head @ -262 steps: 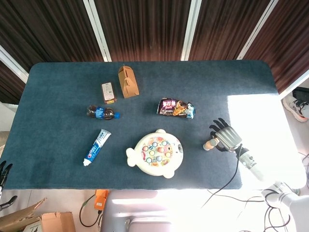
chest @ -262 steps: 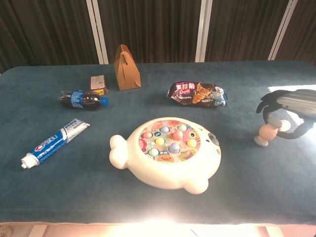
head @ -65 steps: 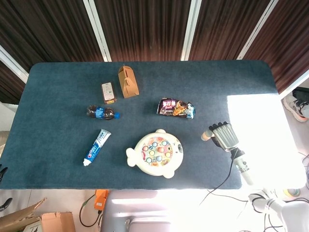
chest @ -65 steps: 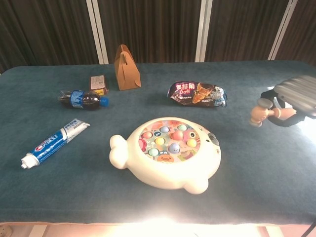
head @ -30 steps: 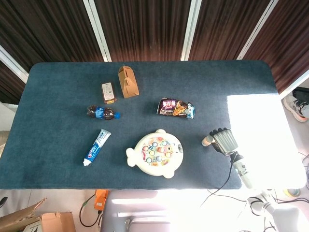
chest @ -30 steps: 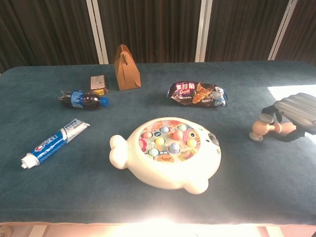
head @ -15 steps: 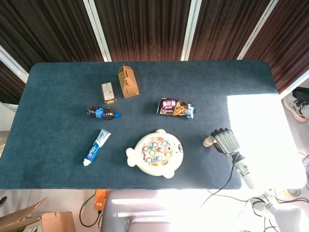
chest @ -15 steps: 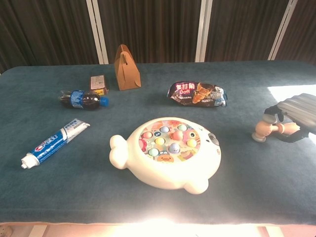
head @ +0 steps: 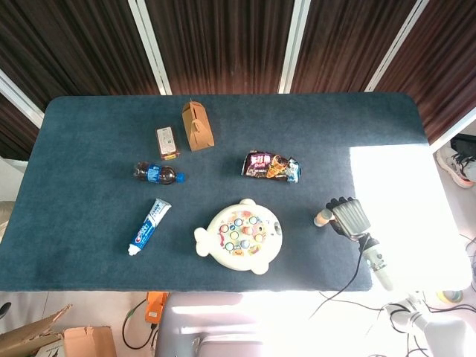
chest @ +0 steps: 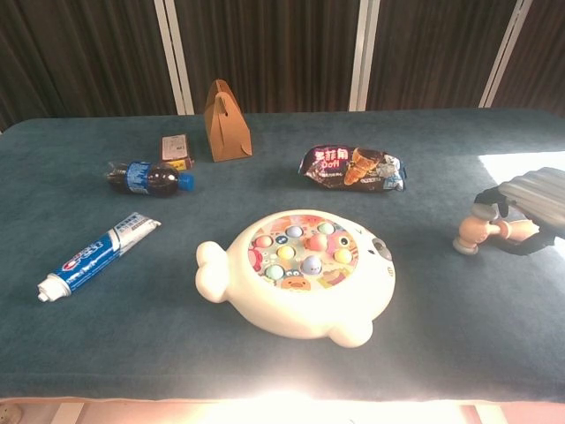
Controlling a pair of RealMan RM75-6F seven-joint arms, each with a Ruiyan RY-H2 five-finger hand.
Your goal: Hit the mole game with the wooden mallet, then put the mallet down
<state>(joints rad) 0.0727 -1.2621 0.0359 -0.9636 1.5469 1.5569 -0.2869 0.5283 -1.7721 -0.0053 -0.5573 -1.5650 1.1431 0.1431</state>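
Note:
The mole game (head: 239, 236) (chest: 300, 281) is a cream, whale-shaped toy with coloured pegs, near the table's front edge at the middle. My right hand (head: 350, 218) (chest: 528, 207) is to its right, over the blue cloth, and grips the wooden mallet (head: 323, 216) (chest: 482, 230) by its handle. The mallet's pale head points left toward the game and hangs just above the cloth, well apart from the toy. My left hand just shows at the left edge of the head view.
On the blue table (head: 89, 223) lie a toothpaste tube (head: 149, 227), a small cola bottle (head: 158, 174), a brown paper box (head: 197, 126), a small carton (head: 167, 142) and a snack bag (head: 271, 166). A bright sunlit patch covers the right end.
Over the last second my right hand with the mallet has hardly moved. Earlier it had lifted the mallet off the cloth.

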